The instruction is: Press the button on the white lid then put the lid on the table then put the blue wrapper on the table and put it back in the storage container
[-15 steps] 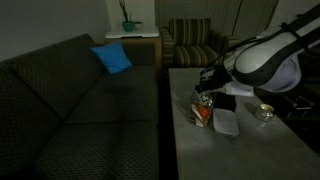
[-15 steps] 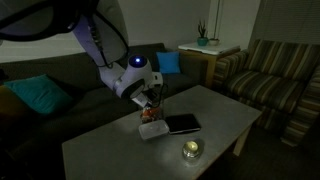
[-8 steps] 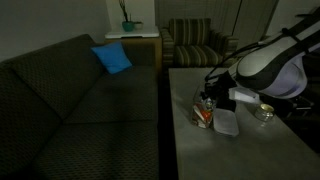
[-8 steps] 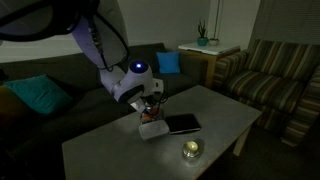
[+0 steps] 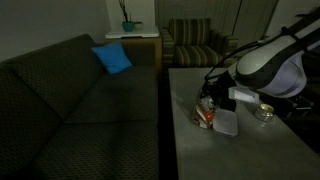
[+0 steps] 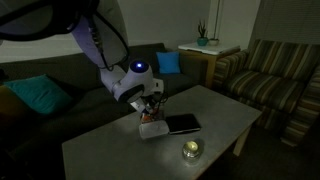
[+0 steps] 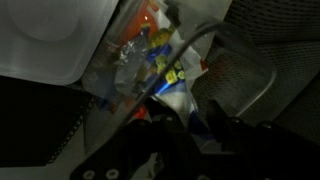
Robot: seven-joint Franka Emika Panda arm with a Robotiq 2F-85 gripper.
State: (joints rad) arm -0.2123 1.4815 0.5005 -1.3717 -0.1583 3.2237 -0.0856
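The white lid [image 5: 226, 123] lies flat on the table [image 5: 200, 152], beside the clear storage container [image 5: 203, 115] with orange-red and white contents. Both also show in an exterior view: lid [image 6: 153, 131], container [image 6: 150, 119]. In the wrist view the lid [image 7: 50, 40] is at top left and the open container [image 7: 135, 55] is full of wrappers. My gripper [image 7: 185, 118] reaches down into the container, its fingers opening by a blue wrapper [image 7: 163, 90]. In both exterior views the gripper [image 5: 207, 101] [image 6: 151, 108] is at the container's top.
A flat black rectangular object [image 5: 225, 103] [image 6: 182, 124] lies next to the lid. A small round silvery dish [image 5: 263, 112] [image 6: 190, 150] stands further along the table. A dark sofa [image 5: 80, 100] runs along the table's side, and a striped armchair [image 5: 195, 40] stands beyond it.
My gripper has come down from just above the container into its opening, then stayed there. The lid, black object and dish have not moved.
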